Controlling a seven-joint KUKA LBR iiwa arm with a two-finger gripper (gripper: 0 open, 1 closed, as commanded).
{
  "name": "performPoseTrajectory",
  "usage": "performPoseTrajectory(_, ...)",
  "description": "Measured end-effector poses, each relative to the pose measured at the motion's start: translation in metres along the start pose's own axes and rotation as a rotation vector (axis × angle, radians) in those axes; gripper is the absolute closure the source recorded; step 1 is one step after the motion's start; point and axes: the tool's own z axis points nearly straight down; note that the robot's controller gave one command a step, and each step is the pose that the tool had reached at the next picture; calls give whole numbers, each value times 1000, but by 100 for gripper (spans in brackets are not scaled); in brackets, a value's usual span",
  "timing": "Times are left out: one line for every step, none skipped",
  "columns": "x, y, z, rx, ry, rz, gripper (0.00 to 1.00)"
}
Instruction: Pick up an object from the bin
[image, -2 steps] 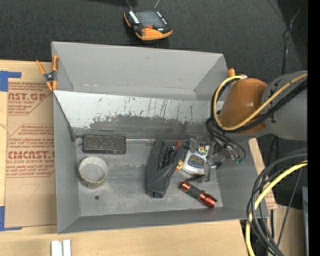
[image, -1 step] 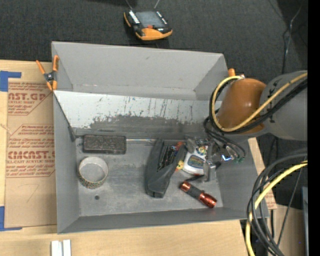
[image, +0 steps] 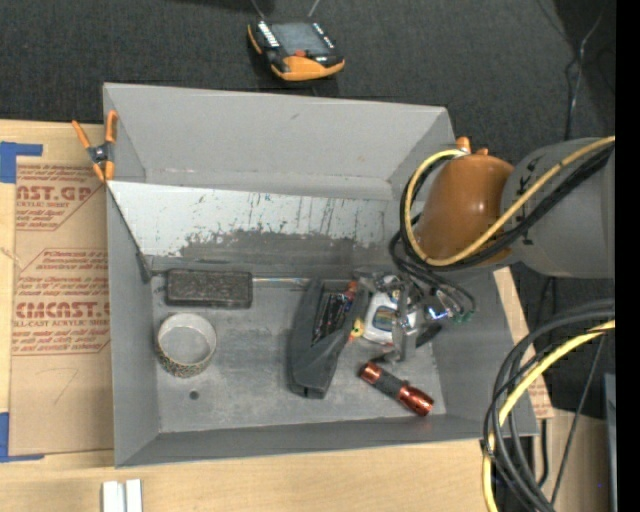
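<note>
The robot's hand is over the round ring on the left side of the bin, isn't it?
Not quite. The camera view shows the gripper over the right side of the bin, beside the dark grey stapler-like thing and near the copper-red cylinder. The round ring does lie on the left side.

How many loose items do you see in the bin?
4: a dark block at back left, a tape roll at front left, a grey stapler-like tool in the centre, a copper cylinder at front right. The gripper may hide more.
</note>
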Motion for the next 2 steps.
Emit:
performPoseTrajectory(-1, 3, 0, 5, -4, -64, 0)
performPoseTrajectory(-2, 0, -3, 1, -6, -3, 100)
